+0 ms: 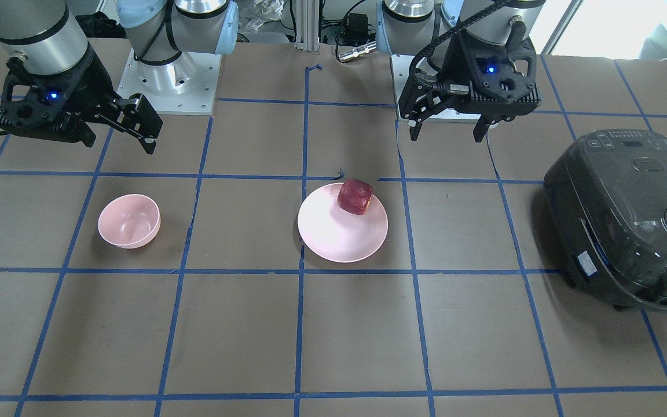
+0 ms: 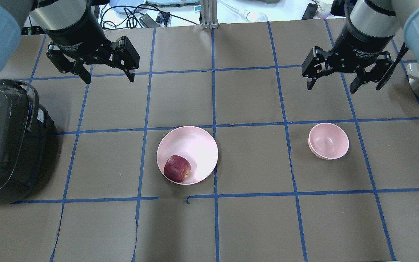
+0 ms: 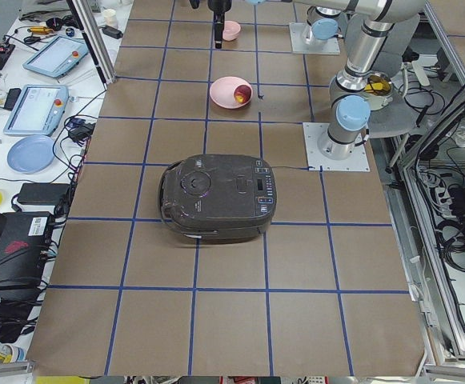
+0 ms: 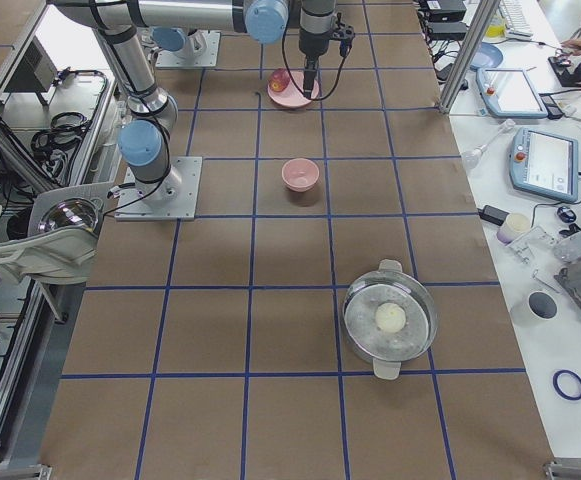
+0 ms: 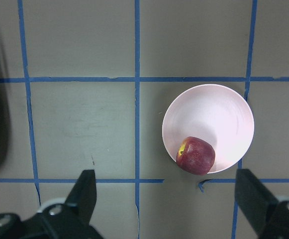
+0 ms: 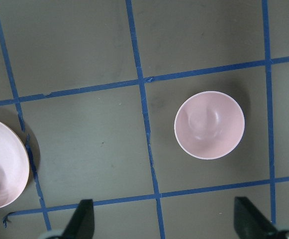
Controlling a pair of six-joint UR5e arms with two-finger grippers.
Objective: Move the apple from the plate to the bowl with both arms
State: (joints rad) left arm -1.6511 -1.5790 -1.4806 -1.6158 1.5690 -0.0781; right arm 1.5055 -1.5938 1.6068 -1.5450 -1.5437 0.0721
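Note:
The dark red apple lies on the near-left rim of the wide pink plate at mid-table; both also show in the left wrist view, the apple on the plate. The small deep pink bowl stands empty to the plate's right and shows in the right wrist view. My left gripper is open and empty, held above the table beyond and left of the plate. My right gripper is open and empty, held just beyond the bowl.
A dark rice cooker with its lid shut stands at the table's left end. A metal pot with a white ball inside stands at the right end. Blue tape lines grid the brown table.

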